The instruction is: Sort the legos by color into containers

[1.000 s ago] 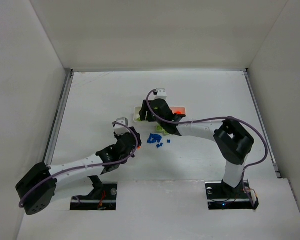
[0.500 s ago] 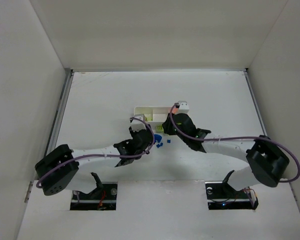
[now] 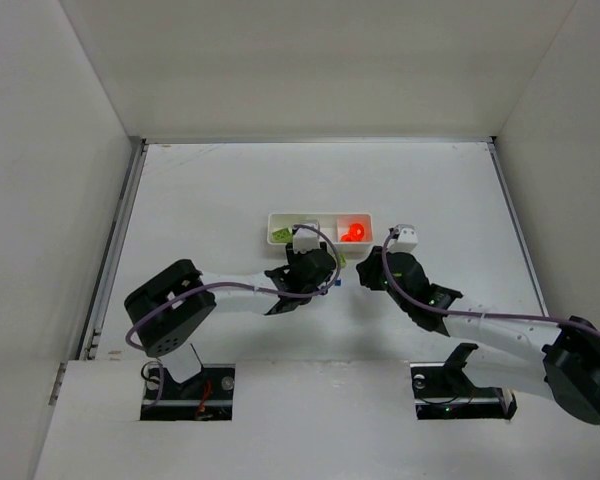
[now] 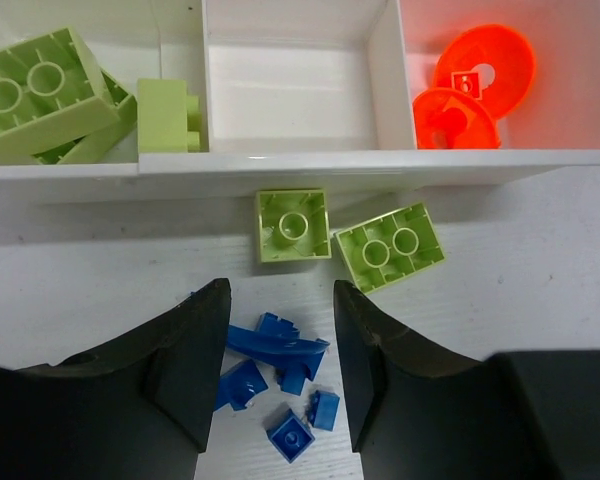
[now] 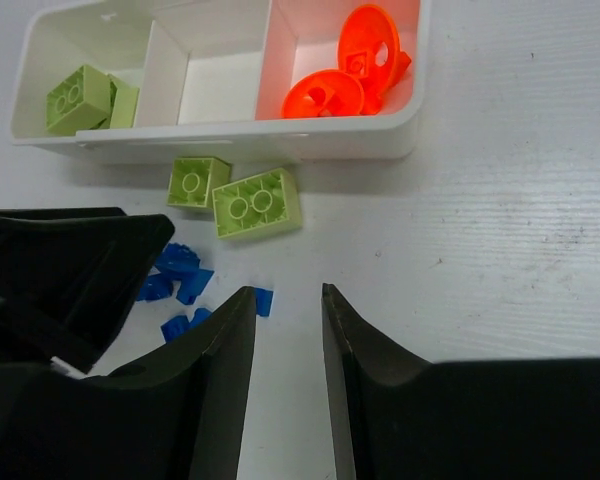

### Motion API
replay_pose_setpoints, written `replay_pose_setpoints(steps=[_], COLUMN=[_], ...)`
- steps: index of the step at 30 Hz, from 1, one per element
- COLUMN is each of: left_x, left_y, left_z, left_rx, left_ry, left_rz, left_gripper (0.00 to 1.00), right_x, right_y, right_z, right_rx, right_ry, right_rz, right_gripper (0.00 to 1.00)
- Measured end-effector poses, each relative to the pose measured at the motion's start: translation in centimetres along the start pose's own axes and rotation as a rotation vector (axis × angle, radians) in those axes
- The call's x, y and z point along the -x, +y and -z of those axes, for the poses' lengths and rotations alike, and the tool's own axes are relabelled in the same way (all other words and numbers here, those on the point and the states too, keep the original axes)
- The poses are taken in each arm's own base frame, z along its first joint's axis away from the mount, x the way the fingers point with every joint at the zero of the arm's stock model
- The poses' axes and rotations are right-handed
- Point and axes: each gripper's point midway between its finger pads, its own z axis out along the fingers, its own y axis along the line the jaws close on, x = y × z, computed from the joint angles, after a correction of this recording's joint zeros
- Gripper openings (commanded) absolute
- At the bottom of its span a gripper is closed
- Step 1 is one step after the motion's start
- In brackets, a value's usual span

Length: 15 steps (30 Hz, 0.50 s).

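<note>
The white tray (image 3: 272, 228) lies at mid-table. Its left compartment holds lime green bricks (image 4: 40, 95), its middle one (image 4: 295, 95) is empty, and its right one holds orange-red pieces (image 4: 475, 85). Two green bricks (image 4: 293, 225) (image 4: 388, 245) lie on the table just in front of the tray. A pile of small blue bricks (image 4: 275, 345) lies between the jaws of my open left gripper (image 4: 281, 295), which is low over it. My right gripper (image 5: 288, 292) is open and empty, right of the pile, with one blue piece (image 5: 263, 301) beside its left finger.
The two grippers (image 3: 320, 275) (image 3: 365, 270) are close together in front of the tray. The left gripper's black body (image 5: 70, 270) fills the left of the right wrist view. White walls enclose the table on three sides.
The left arm has swung right and forward until its jaws are over the blue pile. The right arm has pulled back from over the tray to the right, uncovering the tray.
</note>
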Motion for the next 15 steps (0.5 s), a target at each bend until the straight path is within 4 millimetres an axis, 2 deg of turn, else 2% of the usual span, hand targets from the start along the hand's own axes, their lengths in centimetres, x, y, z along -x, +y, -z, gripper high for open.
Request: replay_pose_setpoints(steps=[4, 9, 15], left_x=[-0.7, -0.5, -0.8], left_y=[0.2, 0.0, -0.3], left_z=[-1.1, -2.2, -3.0], left_rx=[0.022, 0.036, 0.033], left_ry=[0.016, 0.016, 0.031], left_rz=[-0.02, -0.022, -0.025], left_gripper=[0.42, 0.41, 0.41], right_x=[0.0, -0.9, -0.8], right_y=[-0.1, -0.7, -0.7], right_z=[0.1, 0.1, 0.1], right_rx=[0.002, -0.009, -0.008], right_ry=[-0.004, 0.012, 0.01], right_rz=[-0.004, 0.0, -0.002], right_gripper=[0.39, 0.39, 0.39])
